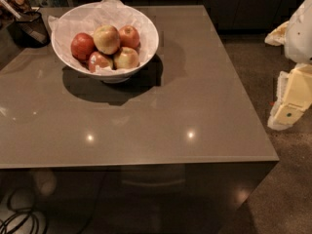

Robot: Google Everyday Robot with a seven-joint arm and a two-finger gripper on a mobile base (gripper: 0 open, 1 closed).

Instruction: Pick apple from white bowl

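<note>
The hand point(288, 104) hangs off the right side of the desk point(204, 101), out beyond its edge and above the floor, a pale cream block at the end of the white arm. Whether it is apart or together cannot be told from this view, and it holds nothing that can be seen. The apple point(107, 39) lies well away from it, to the left and toward the far side of the desk, so the reach will probably have to cross most of the bare top before coming down into the white bowl point(152, 47). The bowl stands near the far left corner, lined with crumpled white paper point(113, 6) that sticks up above the rim at the back. The apple rests high in the pile, near the middle and slightly toward the back. It is the largest fruit there, round with no marked long axis, pale yellow-green with a faint reddish flush. An all-red apple point(82, 46) touches it on the left, a red-and-yellow one point(129, 36) sits just beside it on the right, and two smaller ones point(126, 58) lie in front of it. Packed so closely, it seems best approached from above. A dark container point(30, 27) stands just left of the bowl.
</note>
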